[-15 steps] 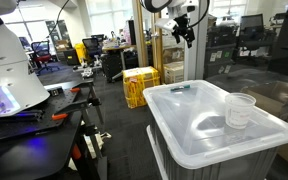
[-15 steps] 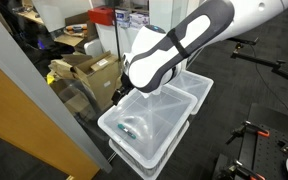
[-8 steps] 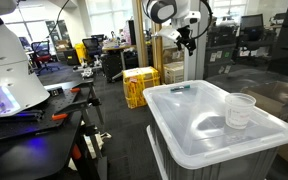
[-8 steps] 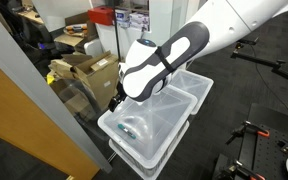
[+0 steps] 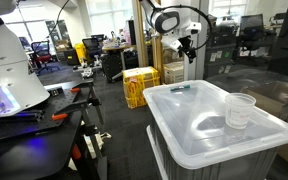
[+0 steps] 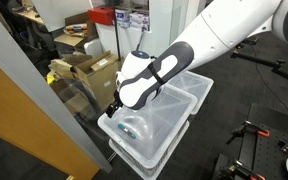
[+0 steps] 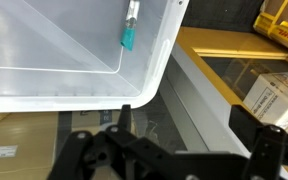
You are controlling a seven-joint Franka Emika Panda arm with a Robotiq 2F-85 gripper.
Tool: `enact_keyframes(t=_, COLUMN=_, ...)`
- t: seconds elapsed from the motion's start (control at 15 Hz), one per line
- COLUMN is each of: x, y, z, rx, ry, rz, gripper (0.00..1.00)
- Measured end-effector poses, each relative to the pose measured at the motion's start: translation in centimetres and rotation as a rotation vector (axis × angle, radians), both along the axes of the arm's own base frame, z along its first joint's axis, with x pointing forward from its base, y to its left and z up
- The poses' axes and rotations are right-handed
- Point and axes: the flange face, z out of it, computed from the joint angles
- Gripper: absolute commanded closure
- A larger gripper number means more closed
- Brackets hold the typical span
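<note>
A translucent white bin [image 5: 199, 125] carries a teal marker [image 5: 180, 88] near its far edge and a clear plastic cup [image 5: 239, 110] on its right side. My gripper [image 5: 187, 45] hangs open and empty in the air beyond the bin's far end. In the other exterior view the arm covers much of the bin [image 6: 174, 130], and the marker [image 6: 129, 130] lies just below the gripper [image 6: 114, 104]. In the wrist view the marker [image 7: 130, 35] lies inside the bin's rim [image 7: 149, 85], and my gripper [image 7: 197, 135] hangs past that rim over the floor.
A yellow crate [image 5: 141, 85] stands on the floor behind the bin. Cardboard boxes [image 6: 89, 70] sit beside a glass partition [image 6: 24, 110], and one box [image 7: 274, 95] shows in the wrist view. A workbench with tools [image 5: 34, 115] is at the left.
The arm has swung down and sideways toward the bin's marker end. The gripper has come lower and stayed open. The marker and cup have not moved.
</note>
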Motion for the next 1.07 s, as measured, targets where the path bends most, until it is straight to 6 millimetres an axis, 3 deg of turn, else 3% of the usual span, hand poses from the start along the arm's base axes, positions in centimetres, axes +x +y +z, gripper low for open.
enact_keyframes(t=0.4, x=0.5, y=0.8, z=-2.0, rx=0.027, ry=0.107, rz=-0.023, gripper=0.00)
enact_keyframes(t=1.07, x=-0.1, y=0.7, z=-3.5, rx=0.011, ry=0.215, rz=-0.093, gripper=0.00)
